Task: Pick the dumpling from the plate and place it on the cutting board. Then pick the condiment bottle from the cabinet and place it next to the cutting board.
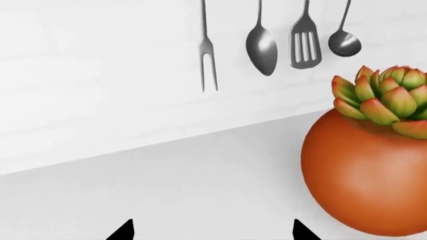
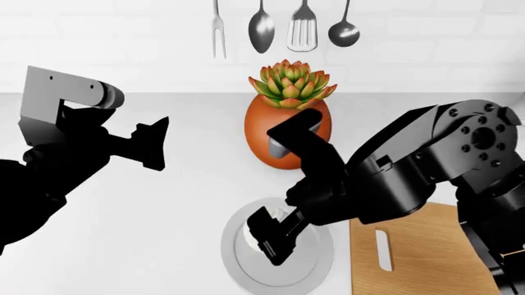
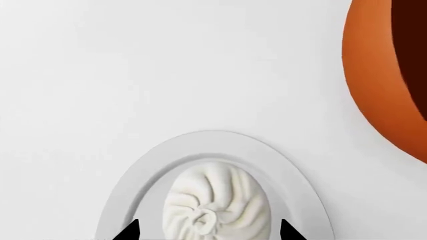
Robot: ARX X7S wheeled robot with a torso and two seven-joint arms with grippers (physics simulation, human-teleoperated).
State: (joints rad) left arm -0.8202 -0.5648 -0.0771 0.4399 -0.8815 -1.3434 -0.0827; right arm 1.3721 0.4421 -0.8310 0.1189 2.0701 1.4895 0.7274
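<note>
The head view looks forward and down over both arms toward the wall. The left wrist view faces the wall low over the surface [image 1: 167, 175], close to the pot [image 1: 367, 175] it shares with the head view. The right wrist view sits close over the plate [image 3: 133, 185], pot at 2 o'clock.

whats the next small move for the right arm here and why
Probably lower the right gripper straight down around the dumpling and close. Its fingertips sit open on either side of the dumpling, which rests on the plate, so it seems lined up but not gripping yet.
</note>
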